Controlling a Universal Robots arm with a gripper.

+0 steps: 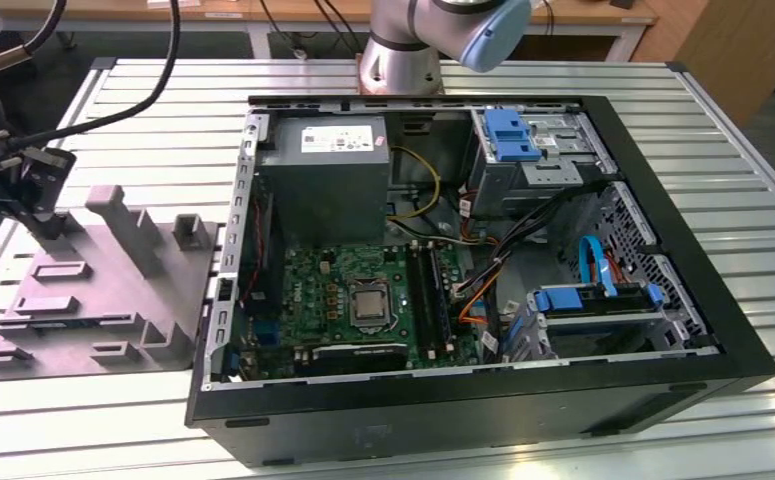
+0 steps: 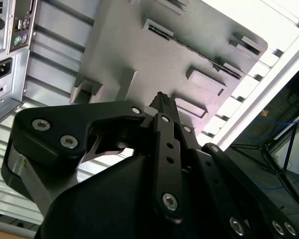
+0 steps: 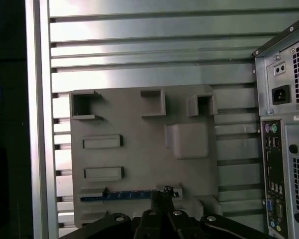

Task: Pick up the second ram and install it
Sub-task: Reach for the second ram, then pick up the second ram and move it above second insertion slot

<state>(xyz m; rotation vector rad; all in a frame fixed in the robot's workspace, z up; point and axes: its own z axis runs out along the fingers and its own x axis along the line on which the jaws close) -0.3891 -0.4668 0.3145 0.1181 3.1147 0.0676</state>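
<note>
The second ram (image 3: 120, 195) is seated along the grey fixture's (image 3: 139, 154) edge, long axis directed toward the computer case (image 3: 284, 129). The gripper (image 3: 162, 192) is placed at its end; it holds nothing. The fixture is bordered by slatted table (image 3: 139, 50).

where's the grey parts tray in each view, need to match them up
Exterior view: grey parts tray at the exterior view's left, beside the computer case.
First wrist view: tray face-on, the second ram lying on it, the case's rear panel alongside.
Second wrist view: tray slanting beyond the gripper, rear panel alongside.
Shared landmark: the computer case.
</note>
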